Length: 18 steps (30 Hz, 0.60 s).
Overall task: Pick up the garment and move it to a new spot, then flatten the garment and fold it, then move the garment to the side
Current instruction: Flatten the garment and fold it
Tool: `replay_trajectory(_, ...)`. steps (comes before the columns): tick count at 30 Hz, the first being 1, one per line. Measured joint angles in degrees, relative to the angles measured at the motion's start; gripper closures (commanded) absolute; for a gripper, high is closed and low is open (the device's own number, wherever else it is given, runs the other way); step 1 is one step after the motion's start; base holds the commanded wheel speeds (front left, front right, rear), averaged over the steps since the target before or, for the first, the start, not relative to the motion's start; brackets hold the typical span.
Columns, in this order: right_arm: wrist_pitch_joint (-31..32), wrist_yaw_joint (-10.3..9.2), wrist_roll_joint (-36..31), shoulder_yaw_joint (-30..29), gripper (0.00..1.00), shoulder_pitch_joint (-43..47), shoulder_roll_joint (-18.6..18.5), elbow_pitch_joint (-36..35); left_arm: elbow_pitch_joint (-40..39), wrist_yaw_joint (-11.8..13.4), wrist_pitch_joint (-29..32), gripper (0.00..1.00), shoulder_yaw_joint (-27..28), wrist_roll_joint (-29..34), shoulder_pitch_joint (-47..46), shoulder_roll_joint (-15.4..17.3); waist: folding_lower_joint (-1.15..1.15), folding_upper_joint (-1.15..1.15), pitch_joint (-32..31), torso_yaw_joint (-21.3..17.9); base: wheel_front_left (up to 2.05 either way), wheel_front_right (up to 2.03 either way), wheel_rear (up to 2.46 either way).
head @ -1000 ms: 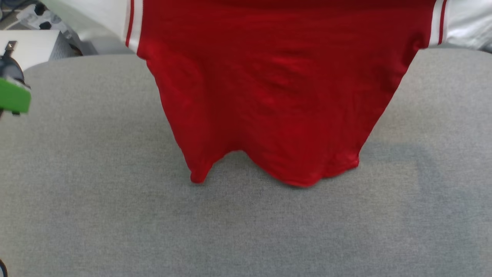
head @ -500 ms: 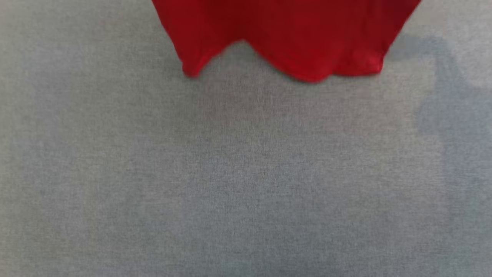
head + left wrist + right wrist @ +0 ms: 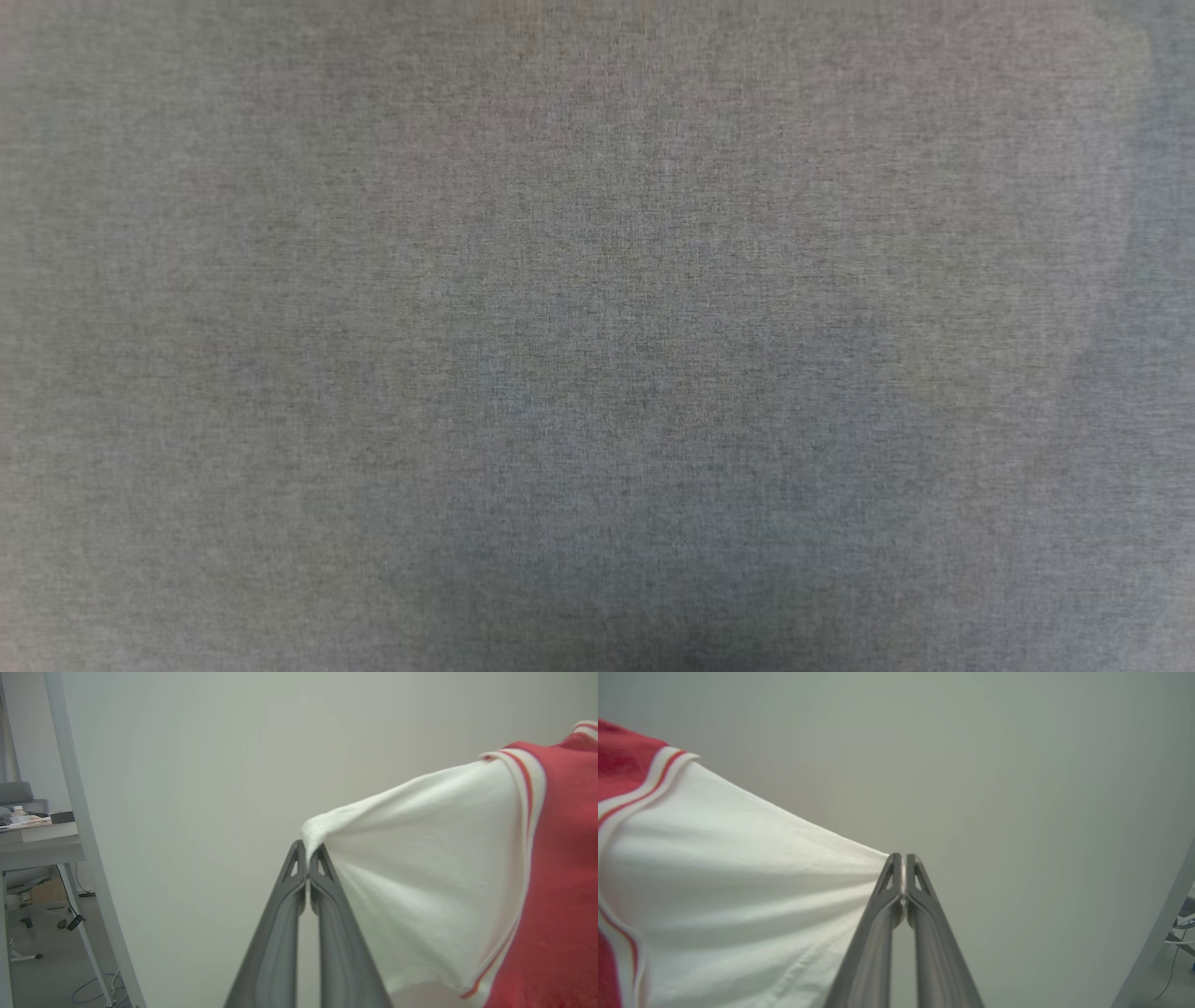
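The garment (image 3: 434, 872) is a red T-shirt with white short sleeves and red-white striped trim. In the left wrist view my left gripper (image 3: 308, 851) is shut on the tip of one white sleeve, which stretches away to the right toward the red body. In the right wrist view my right gripper (image 3: 903, 858) is shut on the tip of the other white sleeve of the garment (image 3: 719, 882), pulled taut to the left. The shirt hangs spread in the air between the two grippers. The head view looks down on bare grey cloth table (image 3: 597, 336).
A plain pale wall stands behind both grippers. A grey metal post (image 3: 79, 826) and a desk with clutter (image 3: 32, 830) are at the left of the left wrist view. Another post (image 3: 1157, 942) crosses the lower right of the right wrist view.
The head view has tilted down: the red shirt's hem slid up and out of that picture, leaving grey table cloth. That is a move of the camera.
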Motion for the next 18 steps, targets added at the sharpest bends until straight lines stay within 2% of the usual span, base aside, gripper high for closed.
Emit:
replay_trajectory(5, -4.11, 0.0, -1.08, 0.56, 1.0, -1.1, 1.37, 4.39, 5.63, -0.32, -4.65, 1.0, -1.98, -0.65, 0.36, -1.96, 0.0, 0.0, 2.02, 0.1, 0.0, 0.0, 0.0)
replay_trajectory(9, -6.64, 0.0, -0.21, 1.81, 1.0, 1.2, 1.55, 6.65, 7.9, -0.53, -7.03, 1.0, -3.9, -2.54, 4.39, -3.36, 0.0, 0.0, 1.44, 0.53, 0.0, 0.0, 0.0)
replay_trajectory(18, -10.45, -0.01, 4.76, 6.2, 1.0, 16.31, 1.08, 8.13, 6.46, -0.53, -9.27, 1.0, -9.27, -8.2, 22.13, -4.53, -0.01, 0.0, -3.32, 1.19, 0.0, 0.0, 0.0)
